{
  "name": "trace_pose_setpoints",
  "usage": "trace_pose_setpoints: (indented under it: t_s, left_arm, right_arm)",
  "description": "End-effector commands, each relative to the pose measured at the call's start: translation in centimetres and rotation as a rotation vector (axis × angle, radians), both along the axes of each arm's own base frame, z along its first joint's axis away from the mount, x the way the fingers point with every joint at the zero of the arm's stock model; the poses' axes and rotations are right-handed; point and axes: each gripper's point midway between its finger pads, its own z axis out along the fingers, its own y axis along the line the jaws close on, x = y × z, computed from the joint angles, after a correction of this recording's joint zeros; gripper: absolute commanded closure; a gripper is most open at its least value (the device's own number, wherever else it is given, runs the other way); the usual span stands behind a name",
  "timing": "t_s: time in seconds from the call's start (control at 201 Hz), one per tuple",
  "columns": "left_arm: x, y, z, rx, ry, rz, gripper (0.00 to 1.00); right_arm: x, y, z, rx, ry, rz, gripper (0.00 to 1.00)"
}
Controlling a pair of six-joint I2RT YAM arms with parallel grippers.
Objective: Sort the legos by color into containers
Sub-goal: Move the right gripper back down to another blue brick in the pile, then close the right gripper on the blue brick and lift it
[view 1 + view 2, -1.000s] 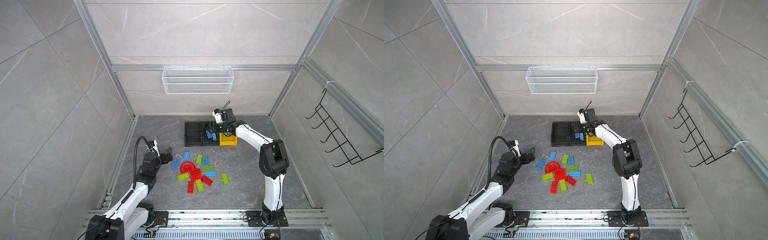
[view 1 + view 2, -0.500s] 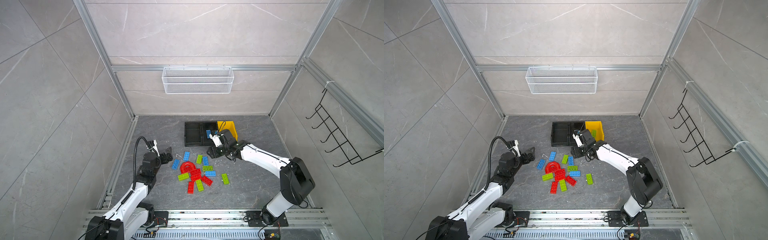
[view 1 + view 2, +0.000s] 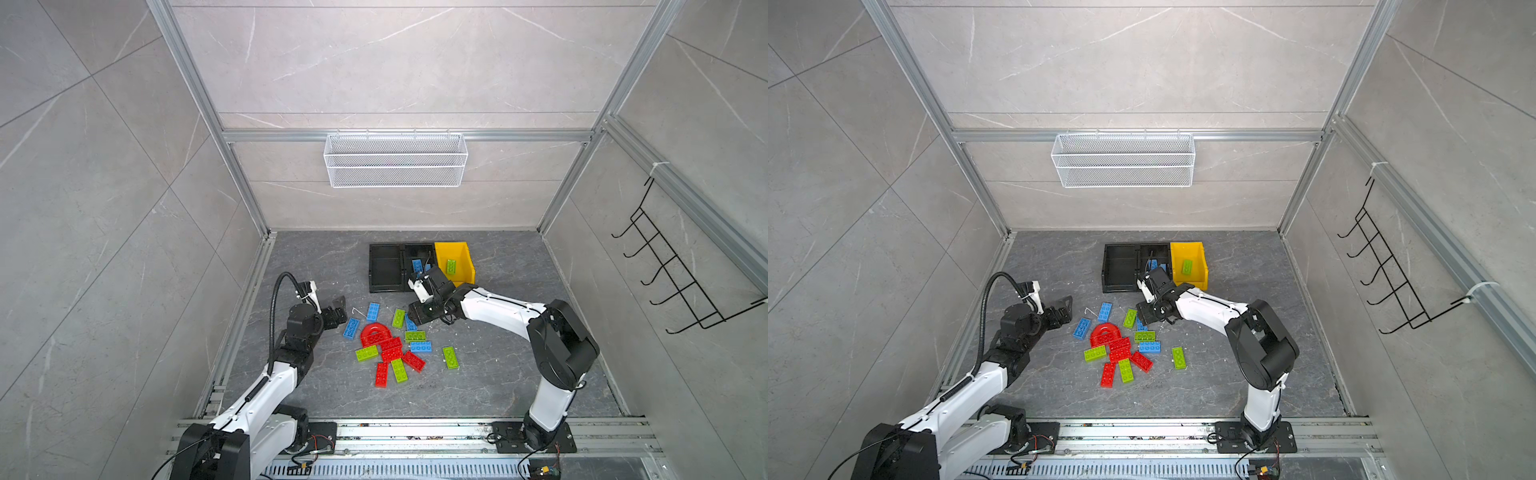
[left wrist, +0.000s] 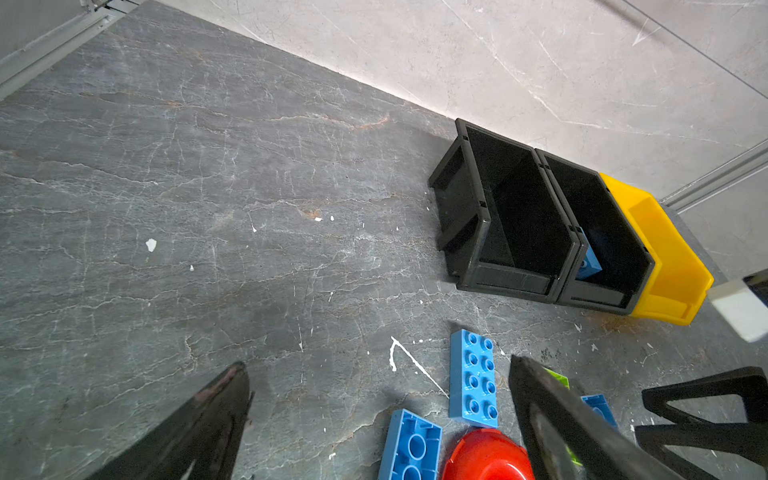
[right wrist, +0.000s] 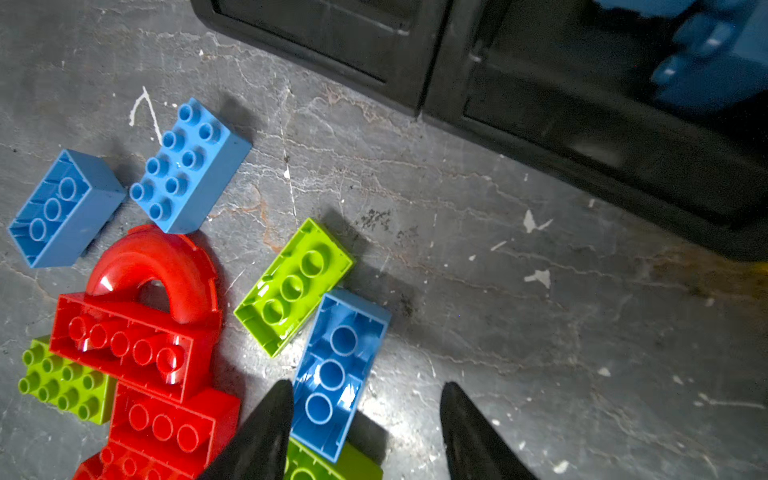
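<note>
1. Your right claw (image 5: 366, 383) is down at the floor with its fingers (image 5: 274, 419) apart, clamped on nothing. The overturned blue brick (image 5: 340, 365) lies between them, close against one finger and with a clear gap to the other. You cannot tell whether that near finger touches it.
2. Just beside that brick lies an overturned lime brick (image 5: 293, 286), the two nearly meeting at a corner. A second lime piece (image 5: 332, 465) shows under the blue brick's near end.
3. Further out sits the red arch (image 5: 153, 270), up against a red brick (image 5: 124, 340). Past the arch are a studs-up blue brick (image 5: 189, 162) and a hollow-side-up blue brick (image 5: 62, 208).
4. Behind your right claw, towards the back wall, the containers stand in a row in a top view: the left black bin (image 3: 386, 268), the middle black bin (image 3: 419, 251) with blue bricks (image 3: 417, 266) inside, and the yellow bin (image 3: 465, 270) with one lime brick (image 3: 451, 266) inside.
5. Your left claw (image 3: 337, 308) has its fingers spread wide over the floor at the left edge of the pile. It is near the hollow-side-up blue brick but apart from it.
</note>
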Motion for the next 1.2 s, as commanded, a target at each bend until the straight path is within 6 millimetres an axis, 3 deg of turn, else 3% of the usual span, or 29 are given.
trace_pose_setpoints:
  t_s: [0.0,0.274,0.448,0.722,0.861,1.14,1.195]
  left_arm:
    - [0.5,-0.3,1.0,-0.003,-0.045,-0.014,0.00]
    - [0.4,-0.5,1.7,-0.009,-0.047,-0.023,0.00]
    - [0.2,-0.3,2.0,-0.004,-0.065,-0.016,0.00]
    - [0.4,-0.4,2.1,0.018,-0.065,-0.031,0.00]
    - [0.4,-0.8,1.8,0.028,-0.069,-0.053,0.00]
    - [0.8,-1.2,1.3,0.037,-0.047,-0.070,0.00]
    - [0.8,-1.3,1.2,0.036,-0.046,-0.071,0.00]
  right_arm:
    - [0.0,0.2,-1.1,-0.046,0.016,0.019,0.42]
    - [-0.4,0.3,-4.0,-0.113,0.053,0.031,0.43]
    - [-0.1,-0.4,-3.7,-0.139,0.020,0.018,0.48]
    - [0.0,-2.8,-3.7,-0.113,0.022,-0.017,0.64]
    - [-0.2,-2.4,-3.1,-0.031,0.038,-0.018,0.71]
    - [-0.2,-2.2,-1.9,-0.007,0.028,-0.017,0.73]
    - [-0.2,-2.3,-2.0,-0.018,0.034,-0.014,0.69]
